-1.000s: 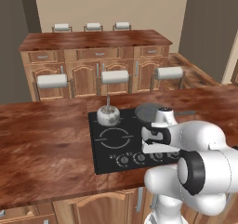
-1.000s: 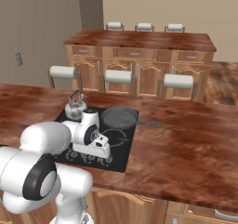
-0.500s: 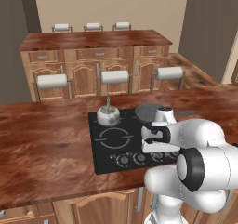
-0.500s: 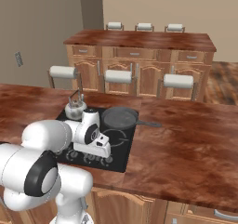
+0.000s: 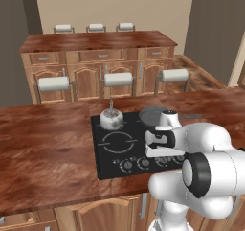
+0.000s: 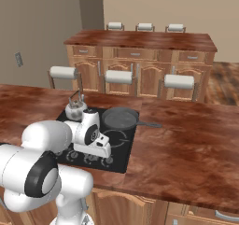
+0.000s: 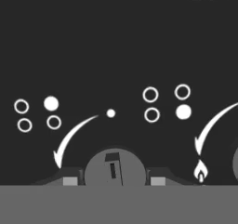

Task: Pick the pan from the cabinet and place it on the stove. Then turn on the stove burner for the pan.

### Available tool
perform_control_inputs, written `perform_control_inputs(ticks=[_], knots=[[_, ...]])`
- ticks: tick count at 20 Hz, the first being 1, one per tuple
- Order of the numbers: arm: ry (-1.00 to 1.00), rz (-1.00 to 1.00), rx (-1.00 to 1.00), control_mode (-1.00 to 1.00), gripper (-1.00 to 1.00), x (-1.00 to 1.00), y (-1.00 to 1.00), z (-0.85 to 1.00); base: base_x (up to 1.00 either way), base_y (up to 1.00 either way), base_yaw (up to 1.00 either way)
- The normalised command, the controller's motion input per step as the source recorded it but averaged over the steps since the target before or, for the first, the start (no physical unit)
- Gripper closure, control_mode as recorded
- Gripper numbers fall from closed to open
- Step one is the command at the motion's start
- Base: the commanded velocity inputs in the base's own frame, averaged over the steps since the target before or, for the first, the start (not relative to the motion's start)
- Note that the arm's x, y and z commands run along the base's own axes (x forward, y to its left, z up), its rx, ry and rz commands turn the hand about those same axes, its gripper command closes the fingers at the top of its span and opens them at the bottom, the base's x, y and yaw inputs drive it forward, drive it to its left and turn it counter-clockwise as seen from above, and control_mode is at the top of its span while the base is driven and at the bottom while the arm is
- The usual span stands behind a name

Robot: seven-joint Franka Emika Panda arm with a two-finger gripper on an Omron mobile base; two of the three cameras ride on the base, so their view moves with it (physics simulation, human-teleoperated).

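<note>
On the stove, the pan is already sitting on the back burner, with its thin handle pointing toward 3 o'clock in the right base view. A silver kettle is standing just beside it, at 9 o'clock from the pan. Down at the front edge of the stove, the jaws are reaching around a small round knob. One finger is sitting on each side of the knob, and the jaws are partly closed, but I cannot tell if they are touching it yet.

Things could go wrong here. The knobs are sitting in a close row, so this could be the wrong one, and then a different burner would be heating up, maybe the one under the kettle. If the jaws are squeezing too softly, they could be slipping around the knob and not turning it at all.
</note>
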Motion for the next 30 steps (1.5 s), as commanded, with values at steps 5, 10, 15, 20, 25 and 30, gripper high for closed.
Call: perform_control_inputs(ticks=[5, 10, 15, 20, 25, 30], knots=[[-0.03, 0.08, 0.0, -1.0, 1.0, -0.26, 0.0, -0.19, 0.0, 0.0, 0.0], [-0.09, 0.14, 0.0, -1.0, 1.0, -0.39, 0.0, -0.22, 0.0, 0.0, 0.0], [-0.08, 0.19, 0.0, -1.0, 1.0, -0.45, 0.02, -0.31, 0.0, 0.0, 0.0], [-0.01, 0.23, 0.0, -1.0, 1.0, -0.51, 0.05, -0.37, 0.0, 0.0, 0.0], [-0.03, 0.25, 0.0, -1.0, 1.0, -0.54, 0.05, -0.41, 0.0, 0.0, 0.0], [-0.04, 0.26, 0.0, -1.0, 1.0, -0.48, 0.04, -0.44, 0.0, 0.0, 0.0]])
